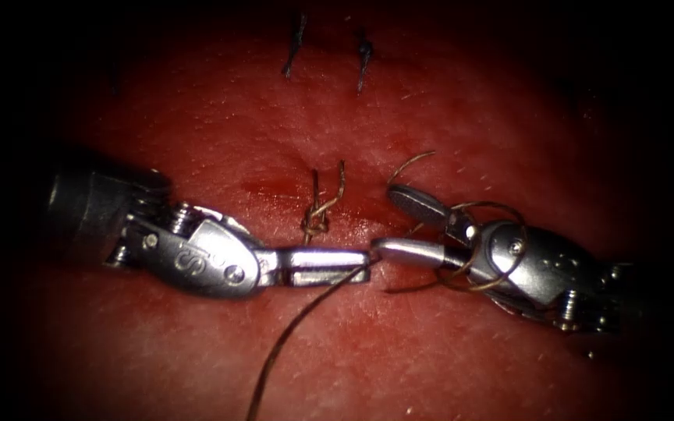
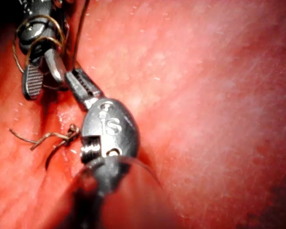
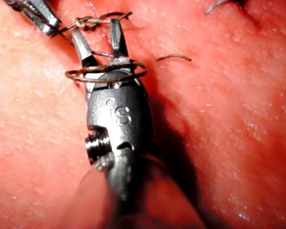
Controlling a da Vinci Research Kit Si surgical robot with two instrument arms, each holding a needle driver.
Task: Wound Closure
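My left tool point(image 1: 356, 263) lies across the tissue point(image 1: 196, 125) with its jaws shut on the thread point(image 1: 290, 343), which trails from their tip toward the near edge. My right tool point(image 1: 384, 220) has its jaws open and holds nothing; its lower jaw tip meets the left tool's tip. Loops of thread point(image 1: 481, 261) wrap around the right tool behind its jaws, also seen as loops point(image 3: 105, 71) and loops point(image 2: 38, 40). A tied knot point(image 1: 315, 224) with two short upright ends sits on the cut just behind the left jaws. In the wrist views, the left tool point(image 2: 74, 78) is shut and the right tool point(image 3: 95, 28) is open.
Two earlier stitches with dark cut ends point(image 1: 294, 43) point(image 1: 363, 58) stand at the far end of the tissue. A short curved thread tail point(image 1: 411, 164) rises by the right tool's upper jaw. Red fluid point(image 1: 263, 189) wets the cut left of the knot.
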